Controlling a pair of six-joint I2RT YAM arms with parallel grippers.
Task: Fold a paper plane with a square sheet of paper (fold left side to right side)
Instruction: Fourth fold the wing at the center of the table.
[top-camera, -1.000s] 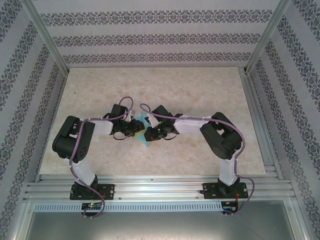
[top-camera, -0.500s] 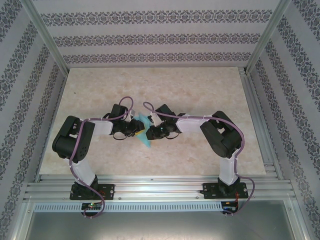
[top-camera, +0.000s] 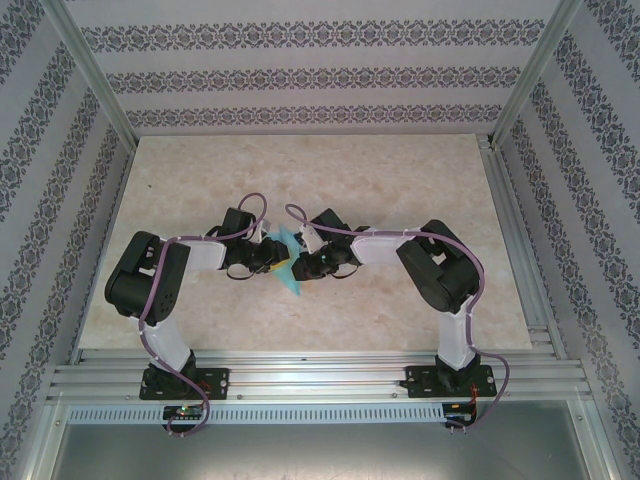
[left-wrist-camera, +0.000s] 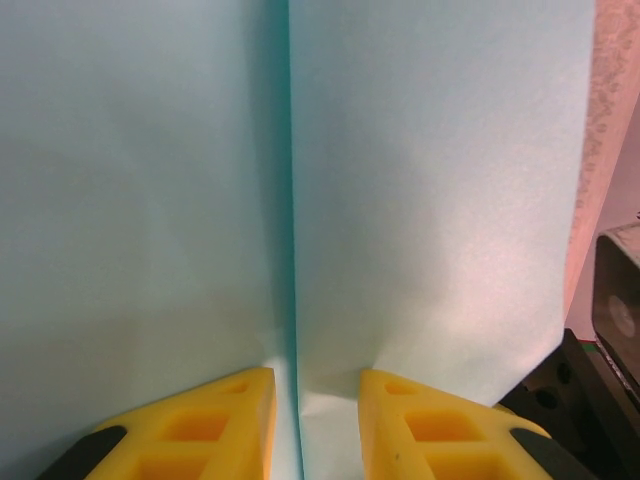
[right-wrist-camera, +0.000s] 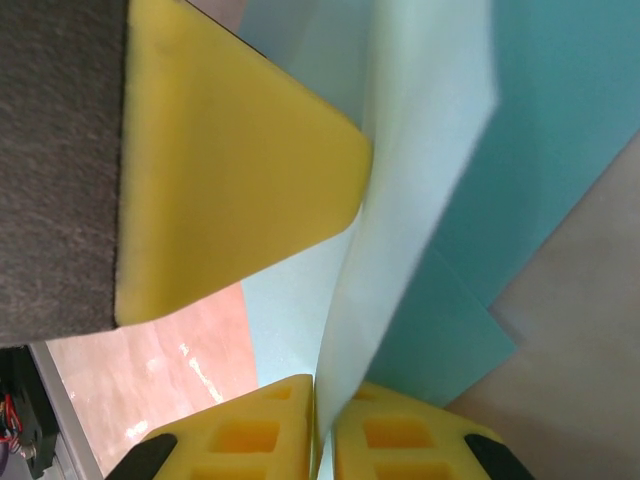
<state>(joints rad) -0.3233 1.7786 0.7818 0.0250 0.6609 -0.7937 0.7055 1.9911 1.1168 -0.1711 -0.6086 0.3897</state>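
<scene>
Bright, even light fills the overhead view with soft shadows, while both wrist views are blurred and washed-out close up.

Matt turquoise paper plane (left-wrist-camera: 430, 200); yellow foam-like fingers (right-wrist-camera: 230, 190).

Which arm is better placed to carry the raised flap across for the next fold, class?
Probably the right. The right claw is pinched on a lifted layer of the turquoise paper, which stands up from the flat part. The left claw straddles the centre crease, so it suits anchoring.
</scene>
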